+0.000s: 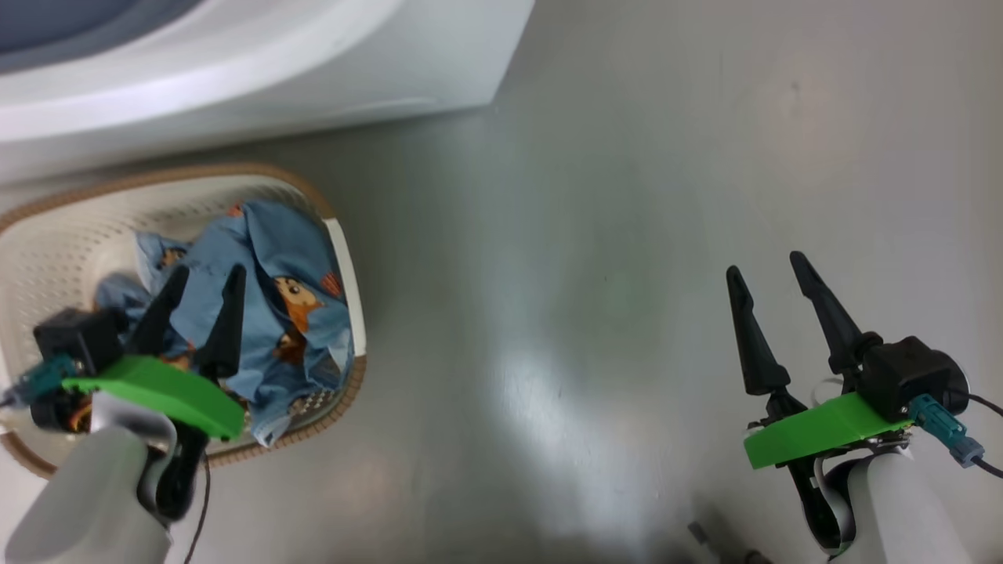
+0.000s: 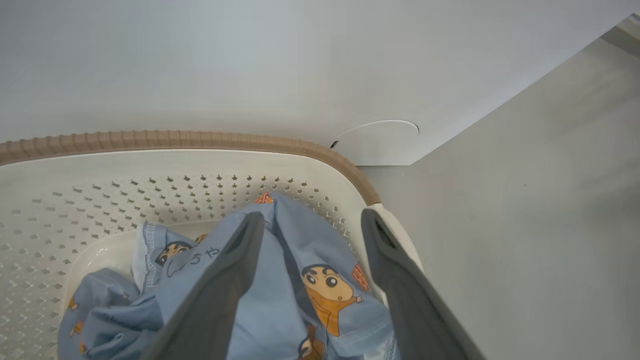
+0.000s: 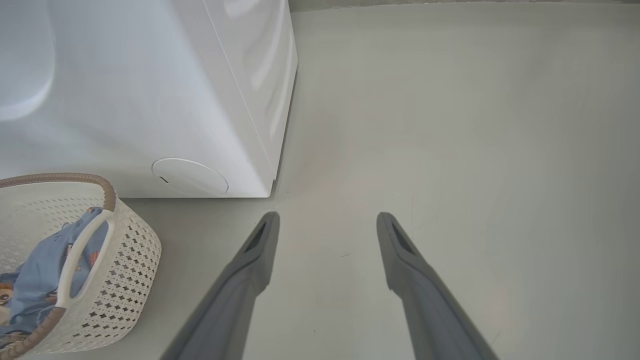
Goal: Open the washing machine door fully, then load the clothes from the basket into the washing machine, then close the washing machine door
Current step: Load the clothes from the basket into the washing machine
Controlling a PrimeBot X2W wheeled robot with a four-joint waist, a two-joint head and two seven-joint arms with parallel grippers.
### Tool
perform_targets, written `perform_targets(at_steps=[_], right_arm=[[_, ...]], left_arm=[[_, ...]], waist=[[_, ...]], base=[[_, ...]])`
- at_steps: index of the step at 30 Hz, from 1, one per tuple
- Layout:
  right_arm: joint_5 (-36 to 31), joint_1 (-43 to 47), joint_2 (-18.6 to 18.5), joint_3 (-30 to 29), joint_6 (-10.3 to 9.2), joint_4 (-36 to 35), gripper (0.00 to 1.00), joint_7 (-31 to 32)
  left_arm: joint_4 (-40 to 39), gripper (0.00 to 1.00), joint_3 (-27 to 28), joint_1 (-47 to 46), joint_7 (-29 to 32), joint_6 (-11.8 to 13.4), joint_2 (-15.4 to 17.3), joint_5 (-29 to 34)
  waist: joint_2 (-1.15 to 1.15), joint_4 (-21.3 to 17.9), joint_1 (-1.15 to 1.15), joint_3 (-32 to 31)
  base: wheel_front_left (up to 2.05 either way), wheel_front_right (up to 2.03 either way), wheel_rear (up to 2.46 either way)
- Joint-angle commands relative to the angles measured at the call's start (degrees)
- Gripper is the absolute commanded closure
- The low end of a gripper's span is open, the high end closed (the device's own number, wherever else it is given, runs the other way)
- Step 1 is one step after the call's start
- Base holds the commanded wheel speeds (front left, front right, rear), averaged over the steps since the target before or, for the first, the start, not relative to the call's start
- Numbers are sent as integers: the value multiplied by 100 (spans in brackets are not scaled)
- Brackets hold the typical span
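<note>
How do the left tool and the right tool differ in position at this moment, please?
The left tool hangs over the basket, above the clothes; the right tool hangs over the floor. The left tool faces the washing machine's front; the right tool points past its corner. Both are open and hold nothing.

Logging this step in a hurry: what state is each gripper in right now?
Left gripper: open, over the clothes in the basket, gripping nothing.
Right gripper: open, empty, above the floor.

Glossy grey floor (image 1: 627,235), white washing machine (image 3: 150,100) standing on it, cream basket (image 3: 130,260) just beside.
</note>
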Motion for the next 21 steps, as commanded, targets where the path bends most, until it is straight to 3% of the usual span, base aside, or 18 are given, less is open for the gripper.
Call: perform_targets(at_steps=[1, 21], right_arm=[[65, 67, -8, 142, 9, -147, 0, -68], [276, -16, -8, 308, 9, -235, 0, -68]], left_arm=[[8, 0, 37, -85, -29, -16, 259, -168], [1133, 0, -1380, -1238, 182, -16, 556, -1453]], waist=[[0, -110, 0, 473], [0, -334, 0, 1181]], base=[[0, 0, 0], [0, 0, 0]])
